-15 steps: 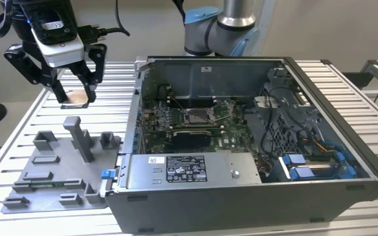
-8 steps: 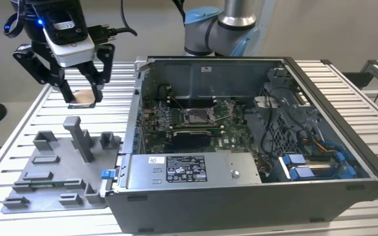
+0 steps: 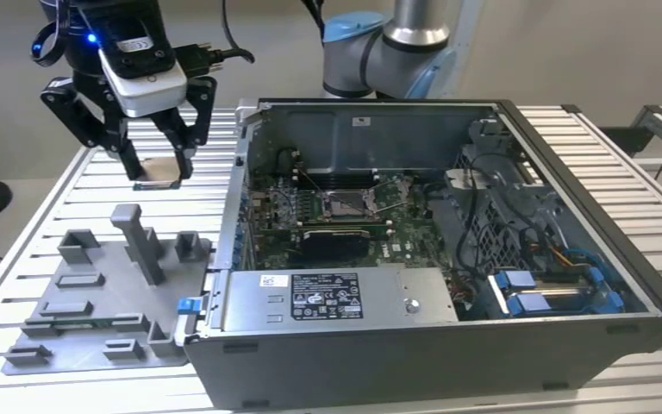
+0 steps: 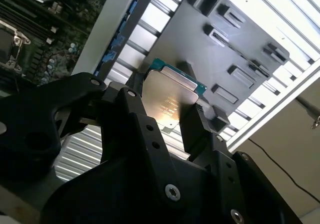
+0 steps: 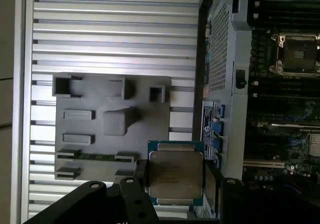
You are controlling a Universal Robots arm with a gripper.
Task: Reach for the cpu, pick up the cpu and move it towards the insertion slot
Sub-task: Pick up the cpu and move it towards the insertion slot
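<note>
The reach and pick-up look done. The black two-fingered gripper [image 3: 159, 166] is clamped on opposite edges of the thin, square, silvery-faced, green-rimmed cpu [image 5: 175, 174]. It holds the cpu in the air near the grey plastic fixture plate [image 3: 44, 315], seemingly level. The carry is left: the silver-framed square insertion slot [image 3: 346, 203], inside the open computer case [image 3: 423, 345], lies well apart.
</note>
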